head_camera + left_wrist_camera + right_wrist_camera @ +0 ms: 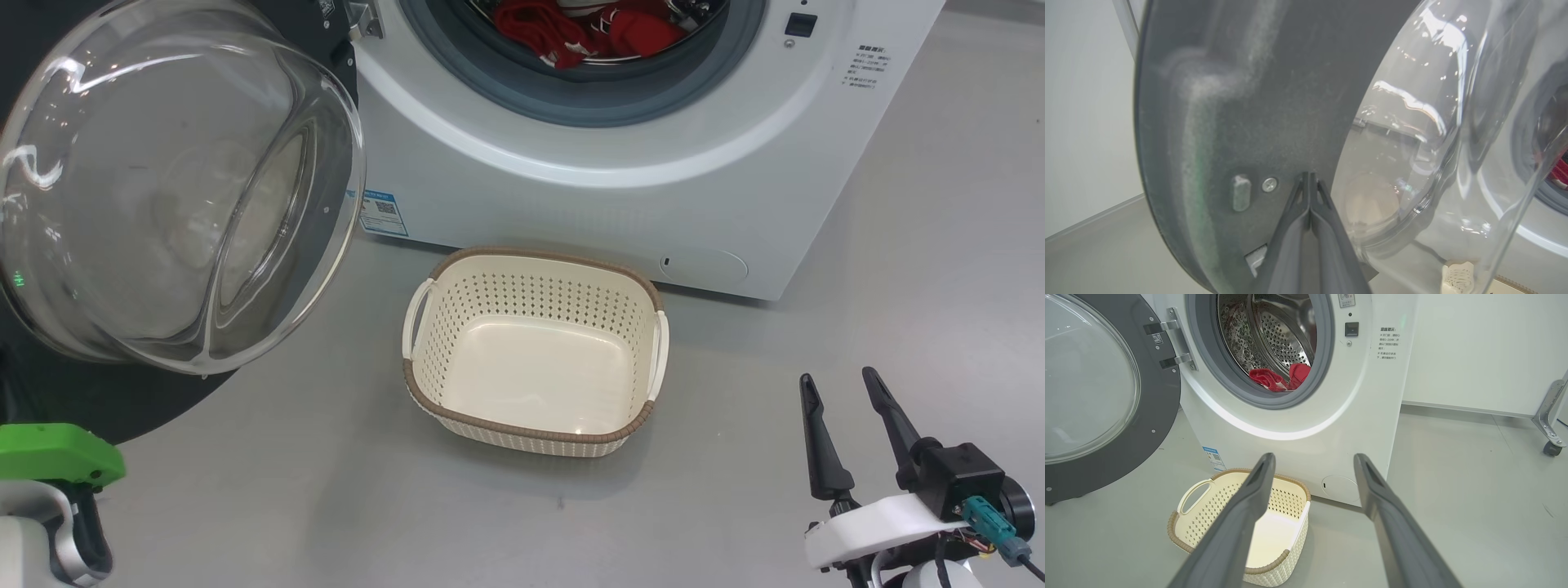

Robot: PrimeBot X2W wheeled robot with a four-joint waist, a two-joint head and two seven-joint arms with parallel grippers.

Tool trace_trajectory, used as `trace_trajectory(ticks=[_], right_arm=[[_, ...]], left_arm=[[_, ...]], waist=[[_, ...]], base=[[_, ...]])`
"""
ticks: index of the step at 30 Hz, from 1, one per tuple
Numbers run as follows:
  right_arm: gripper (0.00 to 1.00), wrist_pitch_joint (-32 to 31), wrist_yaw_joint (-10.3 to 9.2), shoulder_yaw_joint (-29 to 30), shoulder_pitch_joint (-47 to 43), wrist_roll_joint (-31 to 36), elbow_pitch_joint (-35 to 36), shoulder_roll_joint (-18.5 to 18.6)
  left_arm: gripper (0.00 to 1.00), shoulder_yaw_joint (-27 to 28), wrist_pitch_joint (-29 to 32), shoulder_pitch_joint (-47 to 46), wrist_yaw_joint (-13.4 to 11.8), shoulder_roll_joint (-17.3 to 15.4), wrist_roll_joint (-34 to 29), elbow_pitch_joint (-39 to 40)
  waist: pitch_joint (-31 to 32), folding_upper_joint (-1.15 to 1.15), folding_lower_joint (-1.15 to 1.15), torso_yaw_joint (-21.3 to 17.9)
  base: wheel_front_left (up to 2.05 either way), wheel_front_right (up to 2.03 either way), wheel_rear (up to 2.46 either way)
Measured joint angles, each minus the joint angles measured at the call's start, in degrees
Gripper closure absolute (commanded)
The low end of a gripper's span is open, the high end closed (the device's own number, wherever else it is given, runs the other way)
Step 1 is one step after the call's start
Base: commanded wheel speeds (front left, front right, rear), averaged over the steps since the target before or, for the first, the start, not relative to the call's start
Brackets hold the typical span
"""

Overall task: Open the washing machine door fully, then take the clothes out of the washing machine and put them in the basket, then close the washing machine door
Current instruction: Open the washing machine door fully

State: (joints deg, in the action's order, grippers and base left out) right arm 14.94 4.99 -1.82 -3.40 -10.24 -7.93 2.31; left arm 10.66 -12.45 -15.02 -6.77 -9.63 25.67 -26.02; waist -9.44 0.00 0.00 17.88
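Door (pixel 163 188) standing out left, my left claw (pixel 1309 179) pinched together at its inner face; right claw (pixel 839 377) spread wide (idle). Risk: tips skid, door drifts over clothes (pixel 571 33).

left gripper (pixel 1309 176) | jaws together, tips by screw (pixel 1269 184) | washing machine door (pixel 1229 102) inner face, glass bulging right
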Motion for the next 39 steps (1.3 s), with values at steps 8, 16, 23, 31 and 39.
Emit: trace_trajectory(ticks=[8, 16, 23, 31, 39], right_arm=[[0.00, 0.0, 0.23, 0.1, 0.5, 0.3, 0.0, 0.0], [0.00, 0.0, 0.48, 0.1, 0.7, 0.3, -0.4, 0.0], [0.00, 0.0, 0.49, -0.7, 0.7, 0.3, -1.1, 0.0], [0.00, 0.0, 0.49, -0.6, 0.5, 0.3, -1.4, 0.0], [0.00, 0.0, 0.52, -1.2, 0.0, 0.0, -1.7, 0.0]], left_arm=[[1.00, -0.7, -0.8, -0.5, 0.0, 0.7, -0.1, -1.2], [1.00, -1.5, -1.3, -0.3, 0.0, 3.1, -0.5, -0.6], [1.00, -3.1, -1.8, 2.9, 0.0, 3.8, -3.0, 0.8], [1.00, -5.8, -1.8, 7.9, 1.0, 5.6, -4.4, 3.0], [1.00, -11.3, -1.8, 12.1, 3.7, 6.5, -7.5, 7.6]], waist=[[-0.3, 0.00, 0.00, -0.3], [0.0, 0.00, 0.00, -0.4], [1.3, 0.00, 0.00, -0.8], [2.5, 0.00, 0.00, -1.2], [3.6, 0.00, 0.00, -1.4]], base=[[0.00, 0.00, 0.00], [0.00, 0.00, 0.00], [0.00, 0.00, 0.00], [0.00, 0.00, 0.00], [0.00, 0.00, 0.00]])
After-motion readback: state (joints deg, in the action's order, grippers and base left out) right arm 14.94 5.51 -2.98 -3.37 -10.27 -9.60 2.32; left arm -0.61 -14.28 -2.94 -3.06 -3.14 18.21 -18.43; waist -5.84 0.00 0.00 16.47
